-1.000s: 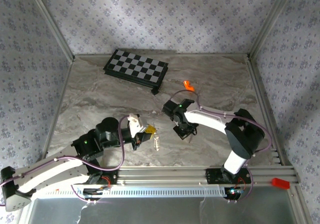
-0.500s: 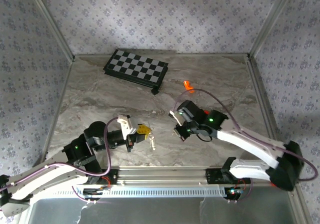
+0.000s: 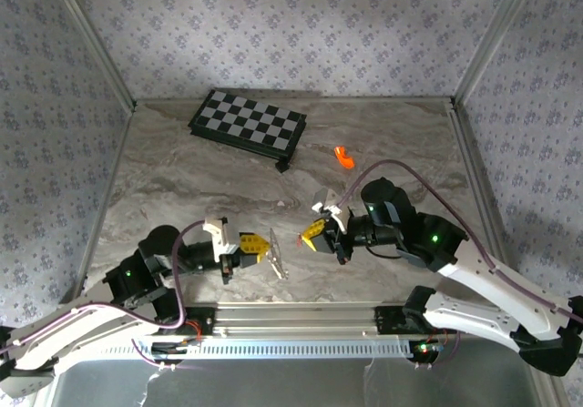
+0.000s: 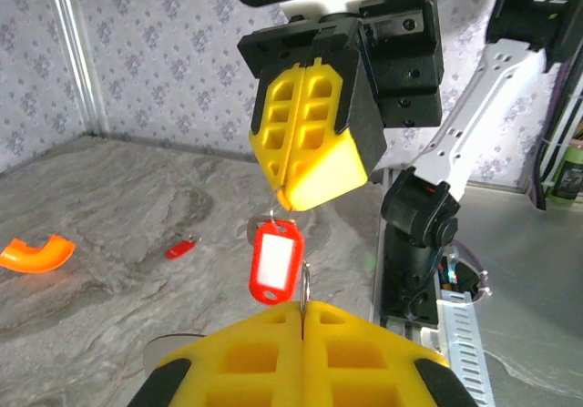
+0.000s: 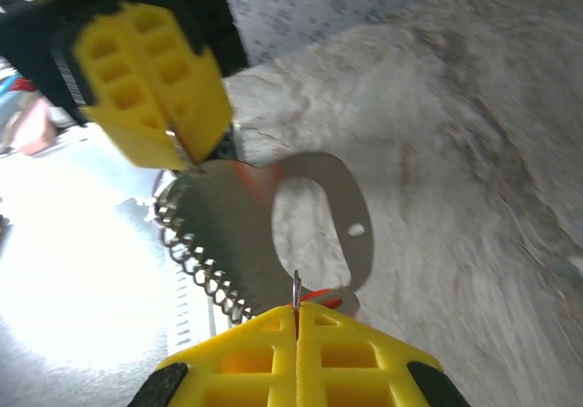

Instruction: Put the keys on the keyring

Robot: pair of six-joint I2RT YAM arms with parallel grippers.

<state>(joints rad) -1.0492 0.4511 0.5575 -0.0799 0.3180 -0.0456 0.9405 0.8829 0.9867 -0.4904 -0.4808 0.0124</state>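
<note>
My left gripper (image 3: 264,246) is shut on the keyring (image 5: 321,214), a silver oval loop whose chain (image 5: 202,263) hangs below it. In the left wrist view the loop shows edge-on as a thin metal strip (image 4: 304,284) between my closed yellow fingertips (image 4: 264,330). My right gripper (image 3: 308,235) faces it from the right, shut on the small wire ring of the longer red key (image 4: 276,261) with a pale centre. That key hangs from the right gripper (image 4: 290,198), just in front of the loop. A second small red key (image 4: 180,248) lies on the table.
A chequered board (image 3: 248,125) lies at the back of the marble table (image 3: 164,179). An orange curved piece (image 3: 343,157) sits behind the right arm. Metal rails (image 3: 301,316) run along the near edge, beside the right arm's base (image 4: 414,243).
The right gripper has risen off the table and turned left, carrying the red key up to the keyring. The left arm has drawn back toward the near left, still holding the keyring.
</note>
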